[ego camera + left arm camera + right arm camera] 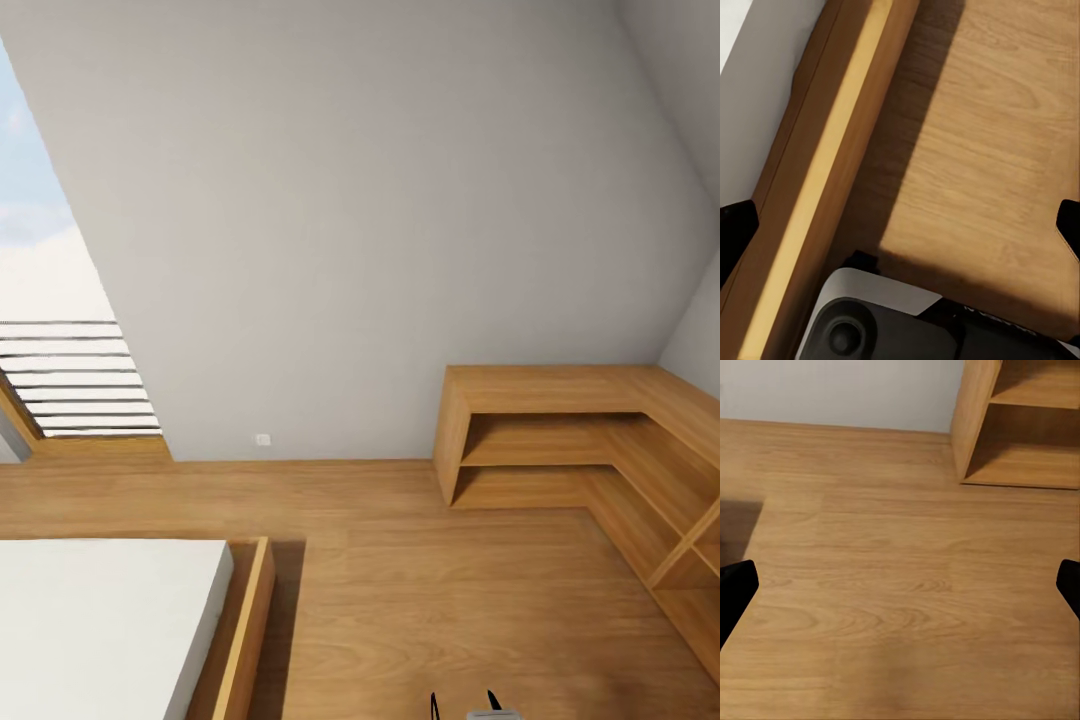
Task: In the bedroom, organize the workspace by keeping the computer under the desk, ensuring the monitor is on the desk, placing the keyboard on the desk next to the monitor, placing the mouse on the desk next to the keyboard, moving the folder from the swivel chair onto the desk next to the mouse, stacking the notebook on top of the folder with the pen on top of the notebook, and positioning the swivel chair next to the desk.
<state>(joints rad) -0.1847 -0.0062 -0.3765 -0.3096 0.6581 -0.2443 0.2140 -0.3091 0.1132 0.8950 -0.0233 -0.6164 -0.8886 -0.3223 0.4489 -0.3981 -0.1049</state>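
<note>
My left gripper [900,225] is open, its black fingertips [735,229] wide apart at the edges of the left wrist view. It hangs over the wooden floor [990,135] beside the bed frame [832,172], with the robot's base [870,322] below it. My right gripper [900,585] is open too, with nothing between its fingertips [735,589], above bare wooden floor [892,585].
A bed [100,620] with a white mattress and wooden frame [245,640] stands at the lower left. A low wooden corner shelf unit [560,440] runs along the right walls. A window [60,330] is at the left. Open floor [420,570] lies between bed and shelves.
</note>
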